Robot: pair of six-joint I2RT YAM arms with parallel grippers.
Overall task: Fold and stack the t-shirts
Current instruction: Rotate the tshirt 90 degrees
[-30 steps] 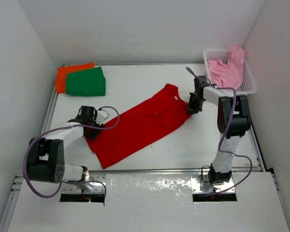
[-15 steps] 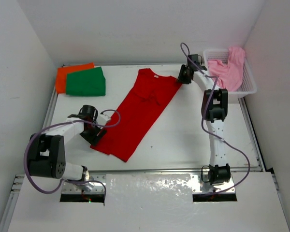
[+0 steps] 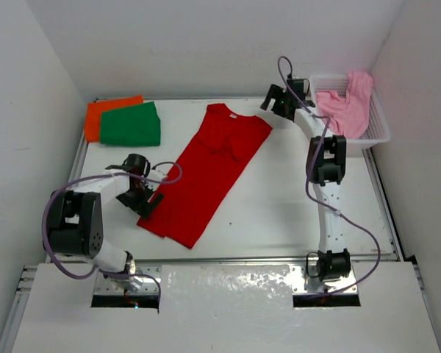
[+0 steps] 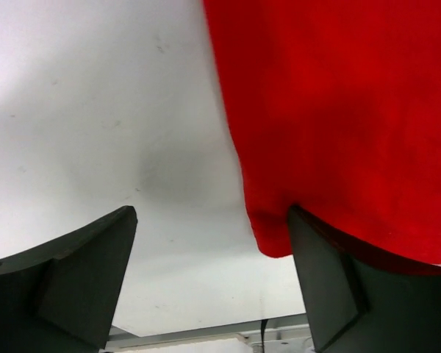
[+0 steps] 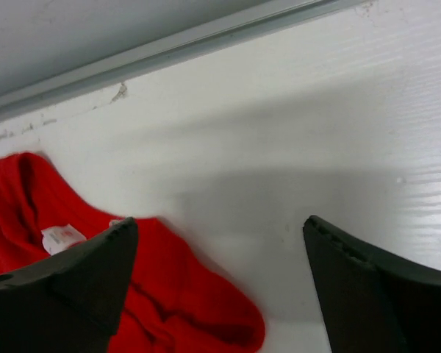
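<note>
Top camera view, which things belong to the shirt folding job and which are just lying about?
Job: red cloth t-shirt, spread flat; folded green cloth t-shirt; folded orange cloth t-shirt under it; light pink cloth t-shirt.
Lying about: white plastic lattice basket.

White table (image 3: pixel 294 213). Spread diagonally across centre: red t-shirt (image 3: pixel 206 176). Upper left: folded orange t-shirt (image 3: pixel 106 110), overlapped by green t-shirt (image 3: pixel 132 125). Upper right: white basket (image 3: pixel 378 131).

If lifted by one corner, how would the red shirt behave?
The red shirt would probably droop and crease: it is soft cloth, rumpled near the collar. Pushed, it would likely bunch rather than slide, as its thin edge lies limp.
</note>
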